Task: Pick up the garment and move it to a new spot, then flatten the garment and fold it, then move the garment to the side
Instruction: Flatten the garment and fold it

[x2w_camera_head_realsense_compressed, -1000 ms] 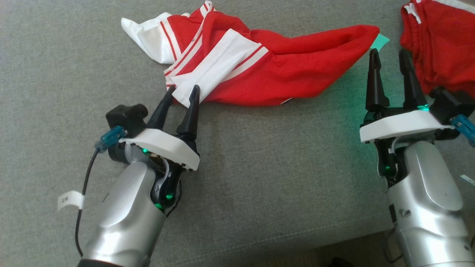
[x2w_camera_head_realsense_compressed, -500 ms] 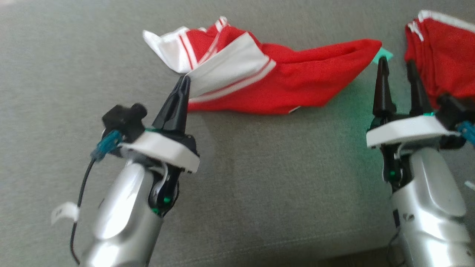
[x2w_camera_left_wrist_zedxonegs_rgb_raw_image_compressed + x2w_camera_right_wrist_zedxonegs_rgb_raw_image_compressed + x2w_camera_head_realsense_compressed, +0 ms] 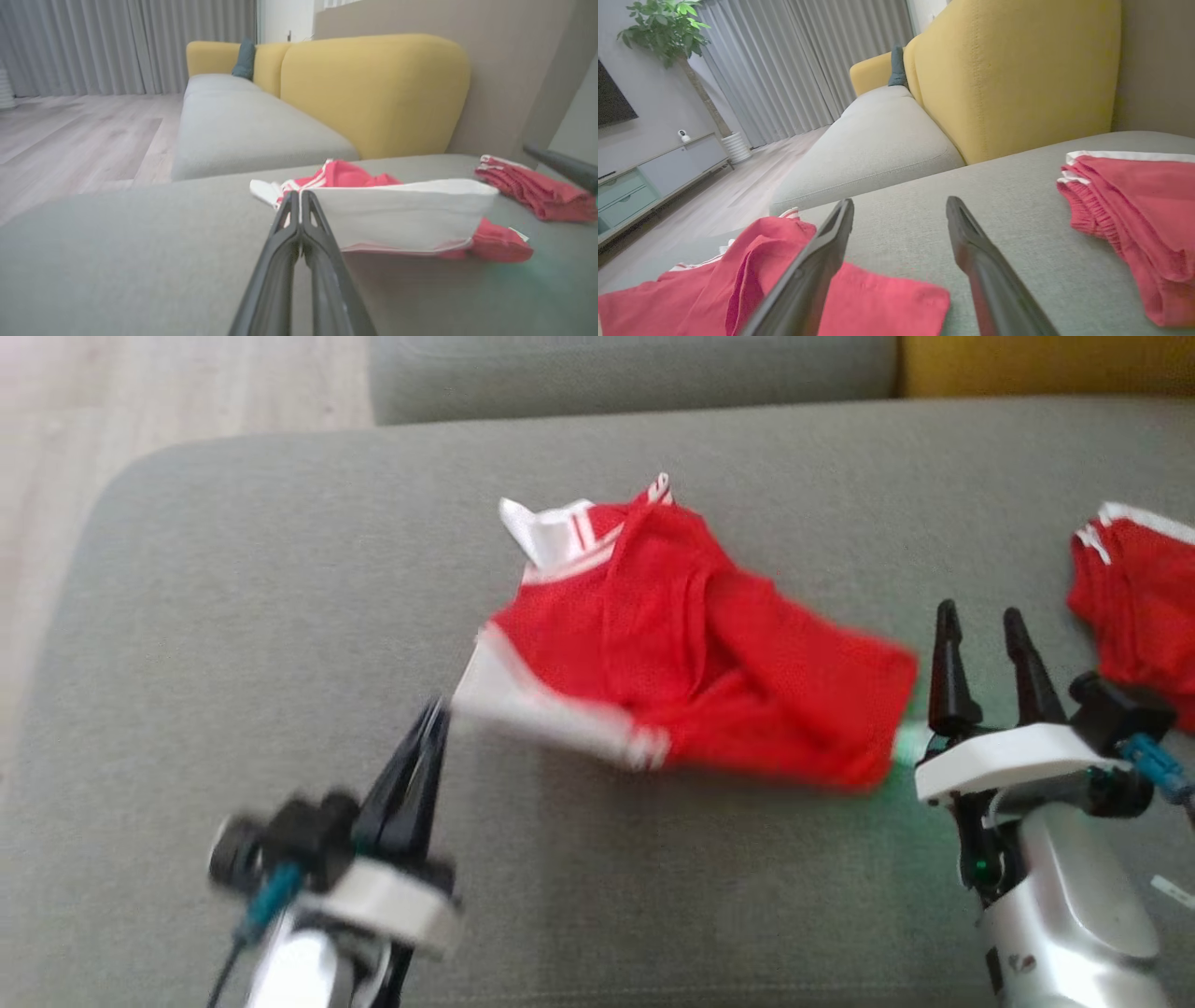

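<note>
The garment is red sportswear with white striped panels, bunched on the grey sofa cushion. My left gripper is shut on the corner of its white panel, which is lifted off the cushion. In the left wrist view the closed left gripper meets the white panel, stretched out to the right. My right gripper stands open just right of the garment's red end, with nothing between its fingers. In the right wrist view the right gripper spreads above the cushion, with the garment at the lower left.
A second red garment lies folded at the cushion's right, and shows in the wrist views too. A yellow backrest rises behind. The cushion's rounded left edge drops to wooden floor.
My left gripper closed on the white panel's corner and drew it up and toward me, spreading the garment open. The head camera tilted up. The right gripper stayed open.
</note>
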Motion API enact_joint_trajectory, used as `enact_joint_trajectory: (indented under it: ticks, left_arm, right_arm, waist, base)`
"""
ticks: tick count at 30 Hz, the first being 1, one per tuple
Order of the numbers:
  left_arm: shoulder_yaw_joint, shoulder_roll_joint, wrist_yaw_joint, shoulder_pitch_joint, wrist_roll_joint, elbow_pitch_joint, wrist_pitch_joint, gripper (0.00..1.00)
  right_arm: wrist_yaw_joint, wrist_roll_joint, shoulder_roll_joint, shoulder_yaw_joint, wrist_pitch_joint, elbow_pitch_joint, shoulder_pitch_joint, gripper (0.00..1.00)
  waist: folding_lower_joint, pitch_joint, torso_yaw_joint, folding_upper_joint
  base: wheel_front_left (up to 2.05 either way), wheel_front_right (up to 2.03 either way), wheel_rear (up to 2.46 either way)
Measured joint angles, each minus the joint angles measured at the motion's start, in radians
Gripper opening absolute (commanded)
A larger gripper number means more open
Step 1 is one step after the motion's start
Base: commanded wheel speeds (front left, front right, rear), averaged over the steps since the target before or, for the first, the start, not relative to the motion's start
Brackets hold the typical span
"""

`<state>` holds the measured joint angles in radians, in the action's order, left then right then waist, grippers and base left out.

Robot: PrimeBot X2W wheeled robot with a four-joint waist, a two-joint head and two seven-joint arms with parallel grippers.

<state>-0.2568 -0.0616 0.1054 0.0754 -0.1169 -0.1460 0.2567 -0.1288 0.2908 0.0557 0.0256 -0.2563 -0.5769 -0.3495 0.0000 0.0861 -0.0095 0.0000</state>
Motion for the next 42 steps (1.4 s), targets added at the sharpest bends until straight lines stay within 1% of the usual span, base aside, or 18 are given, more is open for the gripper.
enact_joint_trajectory:
  ticks: [3,4,5,6,9,11,12,17,20,25,27,29,35,36,37,38,42]
  left_arm:
    - [0.034,-0.002,-0.024,-0.074,0.020,-0.080,0.000,0.00]
    - [0.046,-0.001,-0.034,-0.089,0.017,-0.116,0.000,0.19]
    - [0.046,-0.001,-0.034,-0.089,0.017,-0.116,0.000,0.56]
    - [0.053,-0.001,-0.042,-0.100,0.017,-0.155,-0.001,1.00]
    - [0.077,0.003,-0.067,-0.106,-0.001,-0.208,-0.001,1.00]
    - [0.080,0.007,-0.081,-0.092,-0.013,-0.214,-0.001,1.00]
    - [0.076,0.010,-0.091,-0.069,-0.019,-0.212,-0.001,1.00]
    - [0.010,0.014,-0.111,-0.019,-0.072,-0.192,-0.001,1.00]
    - [-0.029,0.014,-0.120,0.001,-0.087,-0.183,-0.001,1.00]
    - [-0.073,0.014,-0.133,0.021,-0.114,-0.170,-0.001,1.00]
    - [-0.084,0.014,-0.141,0.022,-0.124,-0.166,-0.001,1.00]
    - [-0.091,0.014,-0.141,0.022,-0.125,-0.163,-0.001,1.00]
    - [-0.100,0.014,-0.142,0.029,-0.140,-0.151,-0.001,1.00]
    - [-0.101,0.014,-0.142,0.032,-0.142,-0.151,-0.001,1.00]
    - [-0.103,0.014,-0.142,0.034,-0.142,-0.149,-0.001,1.00]
    - [-0.104,0.014,-0.142,0.035,-0.142,-0.149,-0.001,1.00]
    - [-0.110,0.014,-0.140,0.038,-0.143,-0.149,-0.001,1.00]
  right_arm:
    - [0.000,0.000,0.000,-0.019,0.000,-0.012,0.008,1.00]
    - [0.000,0.000,0.000,-0.026,0.000,-0.016,0.011,1.00]
    - [0.000,0.000,0.000,-0.026,0.000,-0.016,0.011,1.00]
    - [0.000,-0.001,0.000,-0.038,0.000,-0.022,0.012,1.00]
    - [0.000,-0.005,0.000,-0.086,0.000,-0.047,0.008,1.00]
    - [0.000,-0.012,0.000,-0.122,0.000,-0.073,-0.004,1.00]
    - [0.000,-0.022,0.000,-0.170,0.000,-0.094,-0.033,1.00]
    - [0.000,-0.073,0.013,-0.320,0.000,-0.155,-0.157,1.00]
    - [0.000,-0.131,0.043,-0.417,0.016,-0.215,-0.237,1.00]
    - [0.000,-0.187,0.090,-0.539,0.067,-0.319,-0.339,1.00]
    - [0.000,-0.185,0.100,-0.589,0.100,-0.354,-0.362,1.00]
    - [0.000,-0.177,0.110,-0.640,0.107,-0.370,-0.372,1.00]
    - [0.000,-0.115,0.150,-0.739,0.157,-0.415,-0.401,1.00]
    - [0.000,-0.099,0.153,-0.752,0.168,-0.423,-0.405,0.84]
    - [0.000,-0.081,0.153,-0.764,0.171,-0.425,-0.405,0.24]
    - [0.000,-0.066,0.153,-0.779,0.178,-0.427,-0.406,0.00]
    - [0.000,-0.008,0.160,-0.798,0.170,-0.433,-0.424,0.00]
  waist:
    - [0.0000,-0.015,0.024,0.0000]
    - [0.0000,-0.016,0.031,0.0000]
    - [0.0000,-0.016,0.031,0.0000]
    - [0.0000,-0.015,0.037,0.0000]
    - [0.0000,0.000,0.050,0.0000]
    - [0.0000,0.011,0.061,0.0000]
    - [0.0000,0.025,0.073,0.0000]
    - [0.0000,0.058,0.112,0.0000]
    - [0.0000,0.076,0.139,0.0000]
    - [0.0000,0.101,0.177,0.0000]
    - [0.0000,0.109,0.186,0.0000]
    - [0.0000,0.114,0.192,0.0000]
    - [0.0000,0.116,0.193,0.0000]
    - [0.0000,0.116,0.194,0.0000]
    - [0.0000,0.116,0.194,0.0000]
    - [0.0000,0.117,0.195,0.0000]
    - [0.0000,0.120,0.195,0.0000]
  base:
    - [0.00,0.00,0.00]
    - [0.00,0.00,0.00]
    - [0.00,0.00,0.00]
    - [0.00,0.00,0.00]
    - [0.00,0.00,0.00]
    - [0.00,0.00,0.00]
    - [0.00,0.00,0.00]
    - [0.00,0.00,0.00]
    - [0.00,0.00,0.00]
    - [0.00,0.00,0.00]
    - [0.00,0.00,0.00]
    - [0.00,0.00,0.00]
    - [0.00,0.00,0.00]
    - [0.00,0.00,0.00]
    - [0.00,0.00,0.00]
    - [0.00,0.00,0.00]
    - [0.00,0.00,0.00]
